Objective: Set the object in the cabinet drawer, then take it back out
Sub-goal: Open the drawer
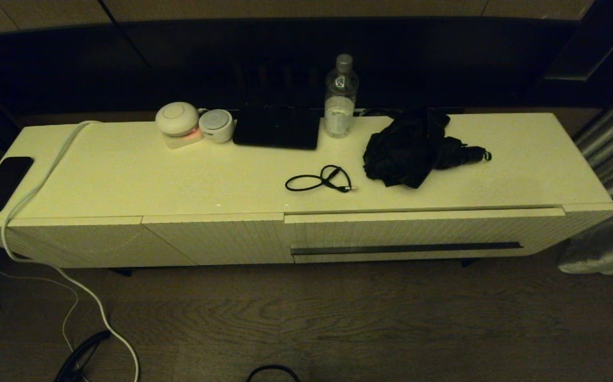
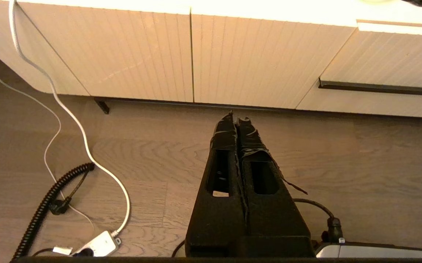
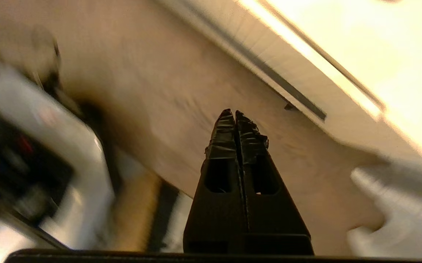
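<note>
Cabinet drawer (image 1: 423, 233), its ribbed cream front and long dark handle strip (image 1: 406, 248) flush with the cabinet, sits closed at the right half of the low unit below the bench (image 1: 179, 175) top. Along that top from left to right lie a phone (image 1: 1, 183), two round white devices (image 1: 192, 124), a dark tablet (image 1: 277, 127), a water bottle (image 1: 341, 98), a looped black cable (image 1: 321, 179) and a folded black umbrella (image 1: 418, 146). The left tool (image 2: 235, 118) hangs low over the wooden floor before the ribbed panels with fingers pressed together on nothing, and the right tool (image 3: 231, 114) is likewise pinched empty above the floor near the drawer front.

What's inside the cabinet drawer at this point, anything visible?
Nothing can be seen inside: the cabinet drawer is closed, its ribbed front flush with the cabinet, so the interior is hidden. On the top above it lie a black cable and a folded black umbrella.
</note>
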Tool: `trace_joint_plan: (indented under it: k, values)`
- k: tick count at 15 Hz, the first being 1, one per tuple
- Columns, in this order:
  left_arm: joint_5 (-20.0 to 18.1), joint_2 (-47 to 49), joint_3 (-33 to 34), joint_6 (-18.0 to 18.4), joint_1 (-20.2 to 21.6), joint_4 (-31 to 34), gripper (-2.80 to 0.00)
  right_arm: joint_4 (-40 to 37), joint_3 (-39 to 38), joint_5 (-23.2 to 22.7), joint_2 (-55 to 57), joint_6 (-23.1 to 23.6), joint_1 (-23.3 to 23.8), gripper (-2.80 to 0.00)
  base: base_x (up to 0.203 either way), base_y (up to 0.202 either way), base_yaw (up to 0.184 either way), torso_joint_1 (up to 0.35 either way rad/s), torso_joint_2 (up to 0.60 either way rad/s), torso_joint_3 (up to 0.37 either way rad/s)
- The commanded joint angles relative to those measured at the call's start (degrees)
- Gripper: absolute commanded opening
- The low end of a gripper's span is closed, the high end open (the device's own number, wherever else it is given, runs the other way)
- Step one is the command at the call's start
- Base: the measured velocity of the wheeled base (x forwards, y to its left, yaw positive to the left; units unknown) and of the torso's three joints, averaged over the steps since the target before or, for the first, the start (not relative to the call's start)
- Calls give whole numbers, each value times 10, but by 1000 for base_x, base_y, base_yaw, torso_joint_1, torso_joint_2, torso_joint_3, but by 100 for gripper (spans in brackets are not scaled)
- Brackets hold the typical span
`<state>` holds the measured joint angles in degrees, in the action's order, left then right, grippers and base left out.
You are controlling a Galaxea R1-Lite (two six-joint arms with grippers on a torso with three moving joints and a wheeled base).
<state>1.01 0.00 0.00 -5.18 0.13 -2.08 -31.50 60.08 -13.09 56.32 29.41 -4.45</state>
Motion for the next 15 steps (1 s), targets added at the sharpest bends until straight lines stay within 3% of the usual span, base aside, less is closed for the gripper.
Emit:
trace_joint_plan:
  k: [1,5,8,11,15]
  values:
    - [0,-1,0,-1,0,0,-280,-3,20,-1,126,91,-20,-280,0,0,0,0,0,0]
    - [0,-1,0,-1,0,0,-280,17,36,24,235,212,-52,-280,0,0,0,0,0,0]
    - [0,-1,0,-1,0,0,-280,35,29,34,292,274,-64,-280,0,0,0,0,0,0]
    - [0,-1,0,-1,0,0,-280,76,22,76,333,312,-89,-280,0,0,0,0,0,0]
    - [0,-1,0,-1,0,0,-280,266,-65,115,391,319,-112,-280,0,0,0,0,0,0]
